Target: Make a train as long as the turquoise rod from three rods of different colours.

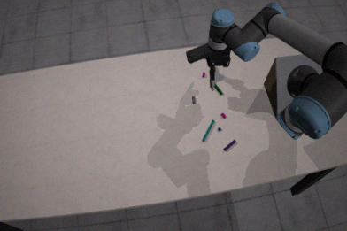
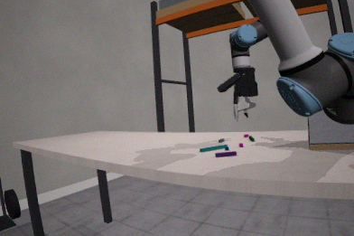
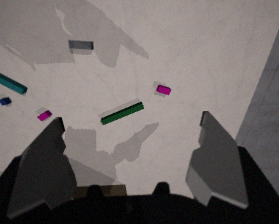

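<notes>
My gripper [image 1: 212, 84] [image 2: 241, 113] [image 3: 132, 115] is open and empty, hanging well above the table over the green rod [image 1: 219, 89] [image 2: 251, 138] [image 3: 121, 112], which lies flat between the fingers in the wrist view. One magenta rod [image 1: 204, 74] [image 2: 246, 136] [image 3: 164, 89] lies just beyond it, a second magenta rod [image 1: 223, 115] [image 2: 241, 145] [image 3: 44, 115] nearer the middle. The grey rod [image 1: 194, 100] [image 2: 221, 140] [image 3: 81, 45] lies apart to the left. The turquoise rod [image 1: 208, 130] [image 2: 214, 148] [image 3: 7, 81], the blue rod [image 1: 219, 128] [image 3: 5, 101] and the purple rod [image 1: 229, 145] [image 2: 226, 154] lie toward the front.
The pale table [image 1: 88, 139] [image 2: 113, 148] carries all the rods, which lie apart from one another. A brown-sided box [image 1: 272, 81] [image 2: 325, 137] with the arm's base stands at the right end. A metal shelf rack [image 2: 158, 61] stands behind the table.
</notes>
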Tool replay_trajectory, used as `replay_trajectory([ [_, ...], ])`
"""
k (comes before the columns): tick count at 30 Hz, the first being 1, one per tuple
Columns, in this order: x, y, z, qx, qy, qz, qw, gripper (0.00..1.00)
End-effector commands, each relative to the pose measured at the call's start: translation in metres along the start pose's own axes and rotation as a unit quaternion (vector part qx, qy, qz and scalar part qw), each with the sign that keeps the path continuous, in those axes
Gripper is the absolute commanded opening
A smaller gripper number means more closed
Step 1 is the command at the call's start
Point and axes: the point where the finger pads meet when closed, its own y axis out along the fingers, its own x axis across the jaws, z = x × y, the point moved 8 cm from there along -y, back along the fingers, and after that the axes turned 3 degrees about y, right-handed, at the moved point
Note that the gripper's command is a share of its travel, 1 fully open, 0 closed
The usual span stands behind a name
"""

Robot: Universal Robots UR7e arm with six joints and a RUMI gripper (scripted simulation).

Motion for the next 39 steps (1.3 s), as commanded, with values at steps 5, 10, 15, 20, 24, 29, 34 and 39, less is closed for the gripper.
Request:
replay_trajectory([
  [5,0.001,0.000,-0.001,0.001,0.001,0.001,1.000,1.00],
  [10,0.001,0.000,-0.001,0.001,0.001,0.001,1.000,1.00],
  [15,0.001,0.000,-0.001,0.001,0.001,0.001,1.000,1.00],
  [20,0.001,0.000,-0.001,0.001,0.001,0.001,1.000,1.00],
  [24,-0.001,0.000,0.000,0.001,0.004,0.001,1.000,1.00],
  [29,-0.003,0.000,0.000,0.000,0.011,0.001,1.000,1.00],
  [34,-0.009,-0.001,0.001,0.000,0.036,0.001,0.999,1.00],
  [39,-0.020,-0.002,0.004,0.000,0.079,0.000,0.997,1.00],
])
